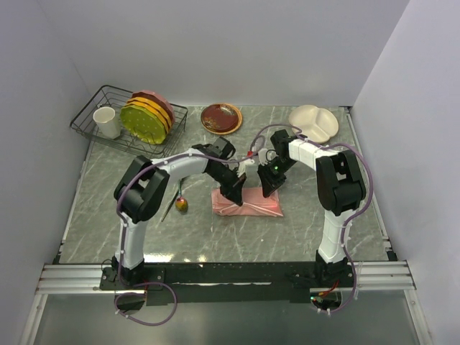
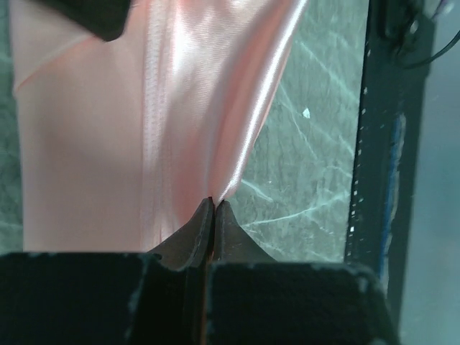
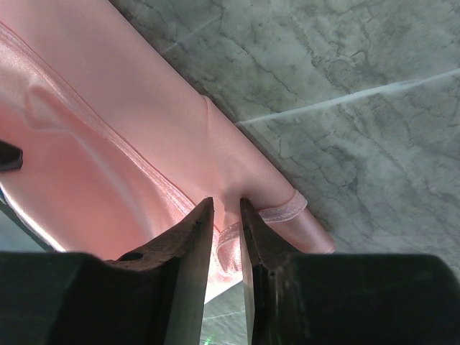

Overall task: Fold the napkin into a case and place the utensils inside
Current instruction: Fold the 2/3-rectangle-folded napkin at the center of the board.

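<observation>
Satin napkin (image 1: 251, 206) clamped by left tool (image 2: 214, 204), right tool (image 3: 226, 205) part-open at its edge; utensils (image 1: 180, 205) part-hidden beneath left arm (image 1: 176, 165).

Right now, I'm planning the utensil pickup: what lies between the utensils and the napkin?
Only bare table separates the utensils from the napkin; the top view shows it.
</observation>
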Controlling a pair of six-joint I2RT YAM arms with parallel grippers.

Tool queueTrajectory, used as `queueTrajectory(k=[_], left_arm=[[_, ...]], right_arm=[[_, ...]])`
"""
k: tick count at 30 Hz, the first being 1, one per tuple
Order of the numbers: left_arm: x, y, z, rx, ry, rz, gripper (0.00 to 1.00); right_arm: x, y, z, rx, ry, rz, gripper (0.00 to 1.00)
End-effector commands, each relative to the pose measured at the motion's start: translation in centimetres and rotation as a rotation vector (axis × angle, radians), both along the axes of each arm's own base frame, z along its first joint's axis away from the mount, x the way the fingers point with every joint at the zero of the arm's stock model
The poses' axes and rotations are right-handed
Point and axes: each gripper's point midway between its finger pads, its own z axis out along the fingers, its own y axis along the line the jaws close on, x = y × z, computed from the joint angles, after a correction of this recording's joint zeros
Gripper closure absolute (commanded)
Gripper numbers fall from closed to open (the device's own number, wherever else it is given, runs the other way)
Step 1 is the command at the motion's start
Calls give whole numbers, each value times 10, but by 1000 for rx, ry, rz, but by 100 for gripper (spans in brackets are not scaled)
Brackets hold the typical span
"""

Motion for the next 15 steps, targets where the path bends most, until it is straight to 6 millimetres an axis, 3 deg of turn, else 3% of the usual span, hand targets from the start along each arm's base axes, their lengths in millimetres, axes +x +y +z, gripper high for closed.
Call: queueTrajectory(k=[1,15], left_arm=[[8,-5,22,-95,153,36,99],[52,4,14,-120,358,202,99]], right_arm=[[3,-1,-1,-12,-36,29,70],[10,4,4,20,-50,40,70]])
